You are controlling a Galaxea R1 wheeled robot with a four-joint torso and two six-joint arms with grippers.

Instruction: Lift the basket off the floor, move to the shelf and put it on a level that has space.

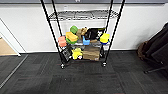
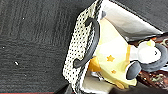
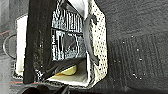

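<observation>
Basket (image 2: 82, 42) holds a plush penguin (image 2: 150, 58) — toys (image 1: 72, 37) crowd the shelf (image 1: 82, 37); both pincers open.

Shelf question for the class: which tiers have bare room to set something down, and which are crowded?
The shelf's top level, between the four black posts against the white wall, lies bare. The middle tier is crowded with colourful toys. The bottom tier is packed with a cardboard box and a yellow toy.

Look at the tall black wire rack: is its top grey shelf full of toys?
No, the top grey wire tier of the rack looks bare; the colourful toys sit lower.
</observation>
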